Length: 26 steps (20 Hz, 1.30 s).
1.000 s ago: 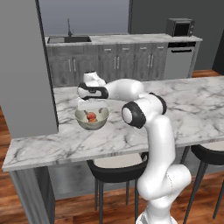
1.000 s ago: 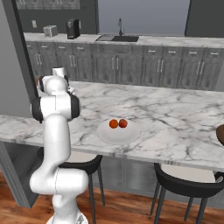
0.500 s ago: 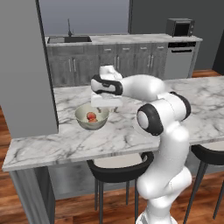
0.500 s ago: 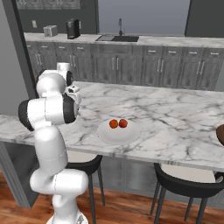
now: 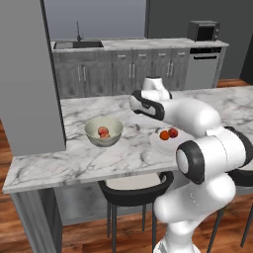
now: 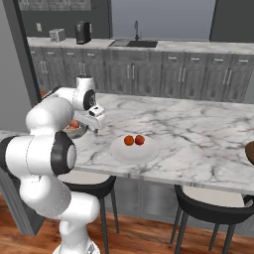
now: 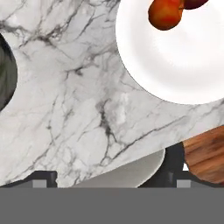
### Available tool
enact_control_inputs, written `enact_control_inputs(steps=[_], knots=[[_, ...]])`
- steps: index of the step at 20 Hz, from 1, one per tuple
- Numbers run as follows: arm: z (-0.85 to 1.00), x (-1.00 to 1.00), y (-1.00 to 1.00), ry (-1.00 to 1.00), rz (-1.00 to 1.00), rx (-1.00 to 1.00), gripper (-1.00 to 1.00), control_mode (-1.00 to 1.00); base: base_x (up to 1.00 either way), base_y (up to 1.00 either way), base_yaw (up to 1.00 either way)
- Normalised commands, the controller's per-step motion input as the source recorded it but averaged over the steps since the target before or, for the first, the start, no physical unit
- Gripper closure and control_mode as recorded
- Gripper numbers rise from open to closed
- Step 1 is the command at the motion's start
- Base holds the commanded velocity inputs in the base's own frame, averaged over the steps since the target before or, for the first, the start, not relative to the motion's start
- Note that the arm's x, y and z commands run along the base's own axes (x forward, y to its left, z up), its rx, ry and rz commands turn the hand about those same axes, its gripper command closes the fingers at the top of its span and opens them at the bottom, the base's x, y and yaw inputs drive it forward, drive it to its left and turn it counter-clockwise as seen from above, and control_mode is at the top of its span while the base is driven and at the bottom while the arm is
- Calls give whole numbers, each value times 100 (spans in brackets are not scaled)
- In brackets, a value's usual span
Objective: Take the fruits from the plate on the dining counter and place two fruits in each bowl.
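Observation:
The pale cream-green bowl (image 5: 104, 132) stands on the dining counter (image 5: 89, 158) with two red-orange fruits (image 5: 103, 131) inside. To its right, the white plate (image 5: 174, 145) holds two more fruits (image 5: 168, 134), which also show on the plate (image 6: 133, 151) as fruits (image 6: 134, 140). My gripper (image 5: 138, 127) hangs open and empty over bare marble between bowl and plate. In the hand view my gripper (image 7: 111, 179) has its tips wide apart, with the plate (image 7: 175, 70) and a fruit (image 7: 165, 14) at upper right and the bowl's rim (image 7: 6, 74) at the left edge. The dark brown bowl (image 6: 250, 152) sits far right.
Black stools (image 5: 133, 185) stand under the counter's near edge, and a seat (image 7: 131, 173) shows below the marble. A grey pillar (image 5: 27, 74) rises at the left. The grey kitchen counter with sink (image 5: 79, 45) runs along the back wall.
My hand has swung right from above the pale bowl to the marble between bowl and plate. The fruits on the plate have not moved.

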Motion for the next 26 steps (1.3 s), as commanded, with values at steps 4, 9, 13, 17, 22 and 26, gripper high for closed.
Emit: enact_control_inputs(steps=[4,9,13,17,22,26], knots=[[0,3,-97,0,-34,-2,-100,-100,0,0,0],[-3,47,-68,0,-18,0,-100,-100,0,0,0],[-31,74,-23,0,-4,0,-100,-100,0,0,0],[-59,66,-20,0,-6,0,-100,-100,0,0,0],[-33,38,-39,3,-5,0,-100,-100,0,0,0],[-11,13,-37,8,0,0,-100,-100,0,0,0]])
